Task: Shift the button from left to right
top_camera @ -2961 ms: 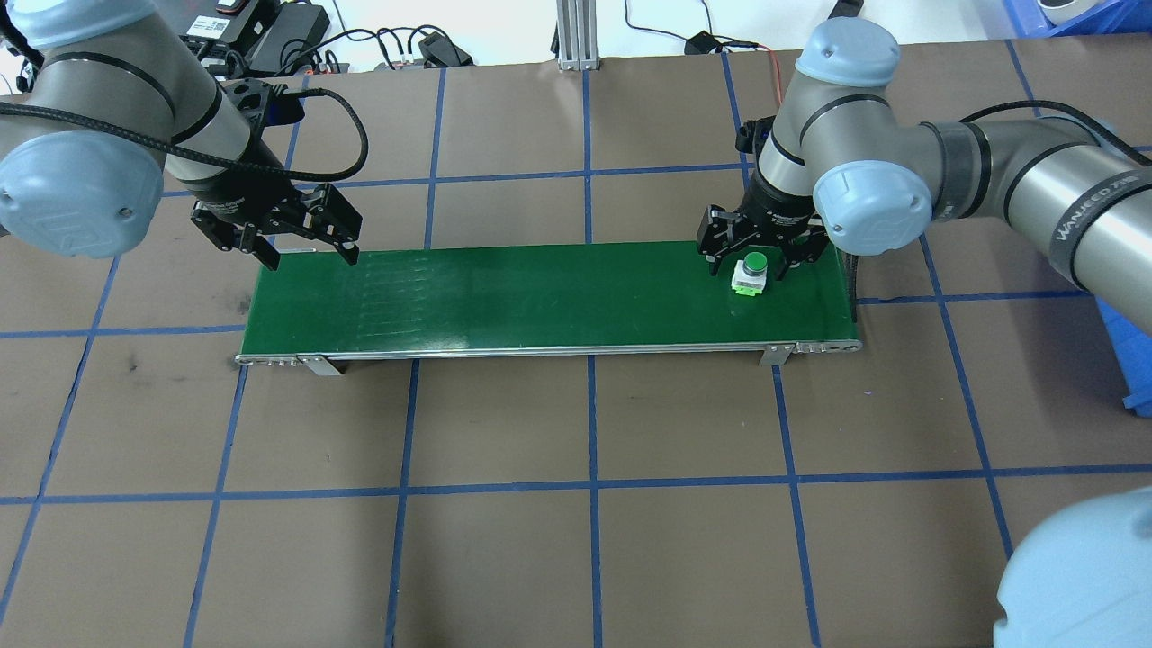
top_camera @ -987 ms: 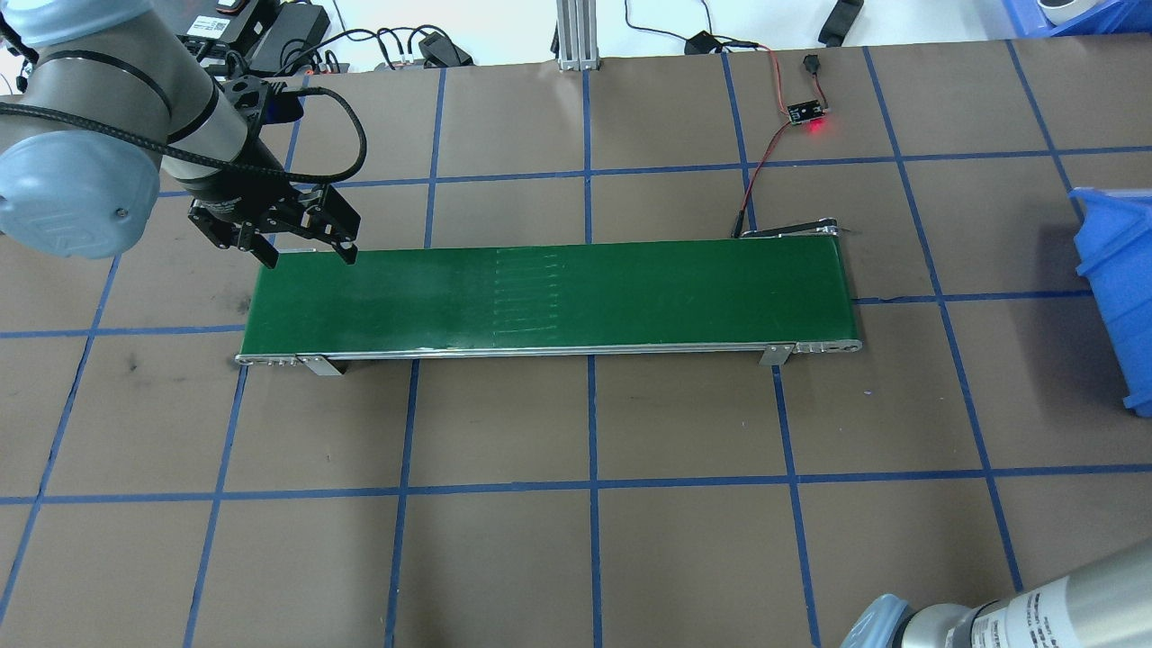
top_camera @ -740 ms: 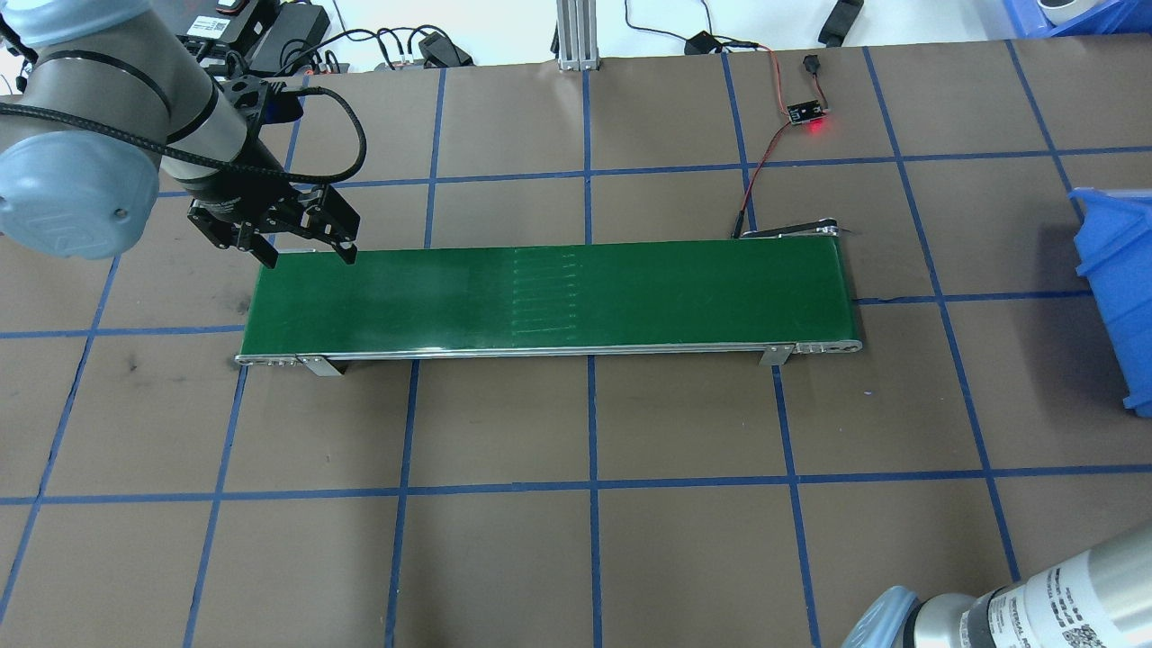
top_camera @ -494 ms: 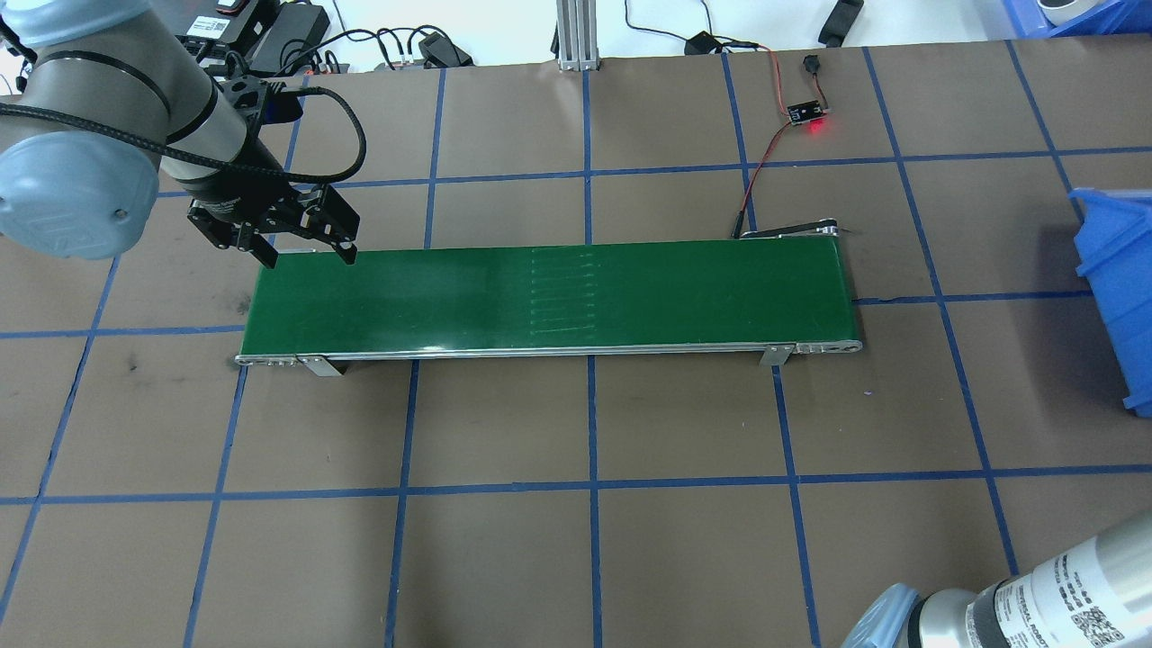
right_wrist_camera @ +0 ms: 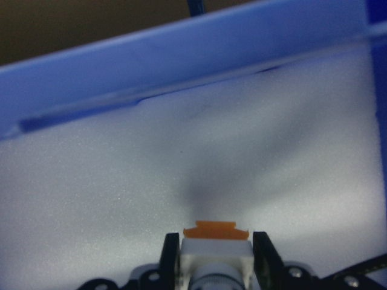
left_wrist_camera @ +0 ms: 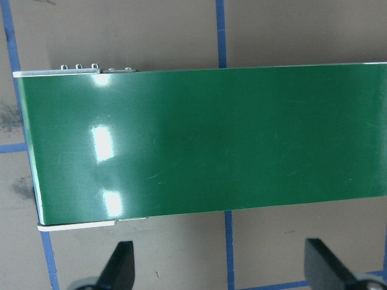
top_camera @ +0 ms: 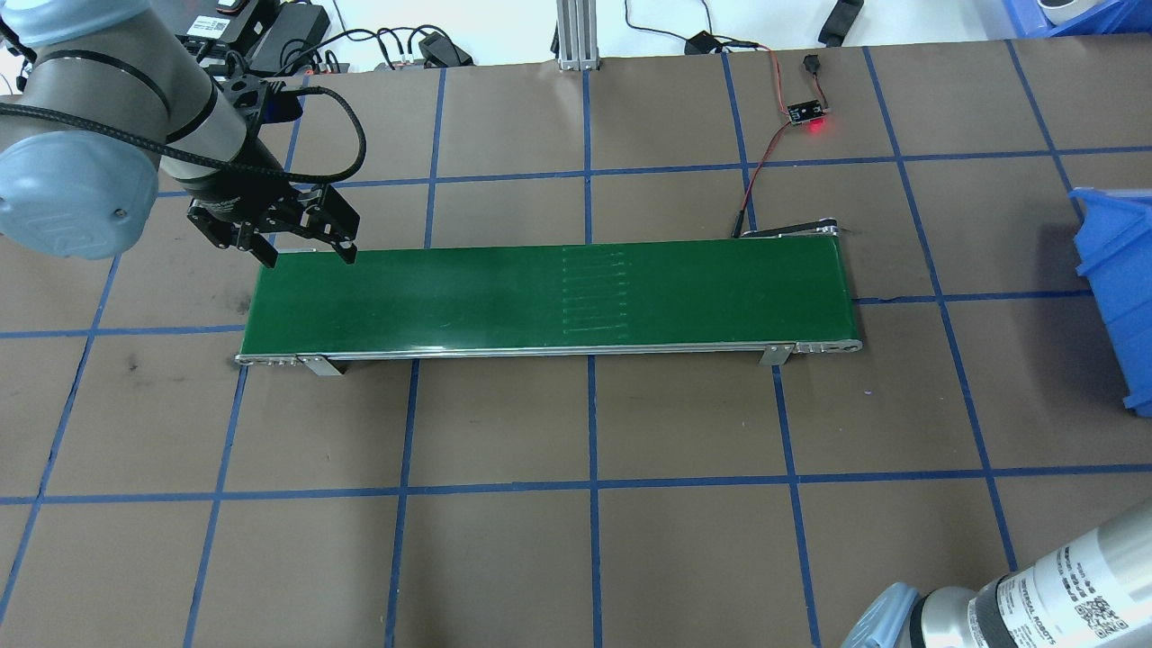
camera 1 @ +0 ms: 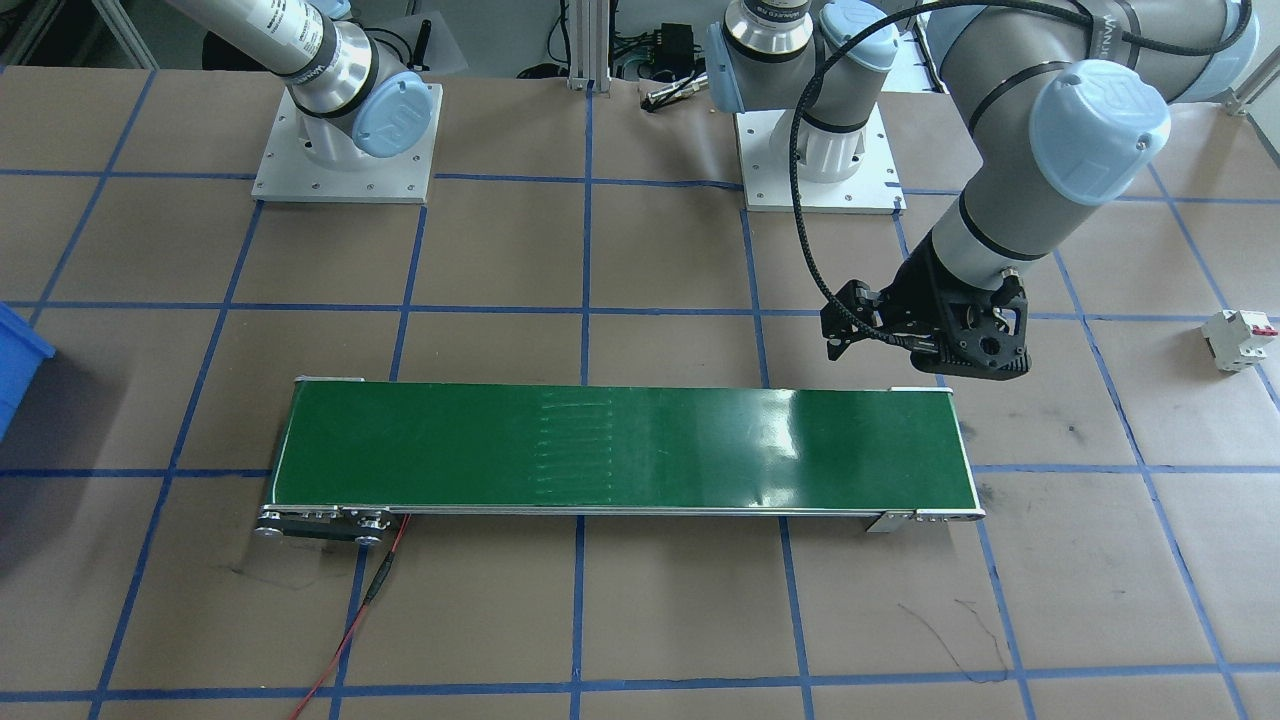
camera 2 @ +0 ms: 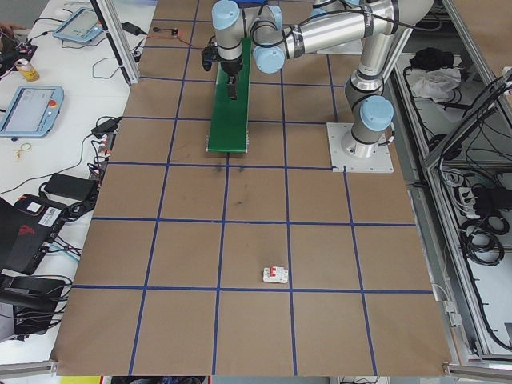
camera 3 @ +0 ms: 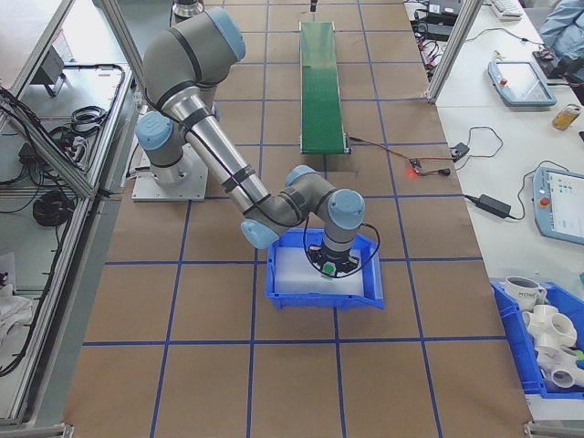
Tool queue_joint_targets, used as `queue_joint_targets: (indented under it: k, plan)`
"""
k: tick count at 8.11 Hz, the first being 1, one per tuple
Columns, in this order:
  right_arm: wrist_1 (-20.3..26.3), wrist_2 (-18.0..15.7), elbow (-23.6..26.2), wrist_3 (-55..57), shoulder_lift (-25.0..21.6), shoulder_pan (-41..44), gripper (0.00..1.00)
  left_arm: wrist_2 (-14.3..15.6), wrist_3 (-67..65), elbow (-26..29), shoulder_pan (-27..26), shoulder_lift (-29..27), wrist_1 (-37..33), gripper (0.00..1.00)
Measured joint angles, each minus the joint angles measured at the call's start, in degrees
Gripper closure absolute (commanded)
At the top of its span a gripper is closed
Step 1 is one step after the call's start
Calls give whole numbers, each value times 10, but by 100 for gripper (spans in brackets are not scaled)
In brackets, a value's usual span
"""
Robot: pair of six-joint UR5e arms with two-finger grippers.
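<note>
Over the bin: my right gripper (right_wrist_camera: 214, 257) hangs above the white floor of the blue bin (camera 3: 370, 290), inside its walls.
Right jaws: clamped on the button (right_wrist_camera: 216, 257), one finger on each side of its white body; the orange base points toward the bin floor.
Button: in my right grip, over the bin, well apart from the belt (top_camera: 549, 297). Whether it touches the floor I cannot tell.
Left gripper (top_camera: 308, 256): above the belt's left end, at its far edge.
Left jaws: spread wide, nothing between them; both fingertips (left_wrist_camera: 121, 266) show in my wrist view with bare table behind.
Belt: green, nothing lying on it, a row of faint seam lines near its middle.
Breaker (camera 1: 1238, 338): white with red toggle, on the table well beyond the belt's left end, away from the bin.
</note>
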Motion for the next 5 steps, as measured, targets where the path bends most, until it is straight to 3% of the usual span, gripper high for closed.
queue_joint_targets:
  k: [3, 5]
  plan:
    - [-4, -1, 9, -15, -9, 0, 0, 0, 1, 0, 0, 0, 0, 0]
    - [-1, -1, 10, 5, -41, -1, 0, 0, 1, 0, -1, 0, 0, 0]
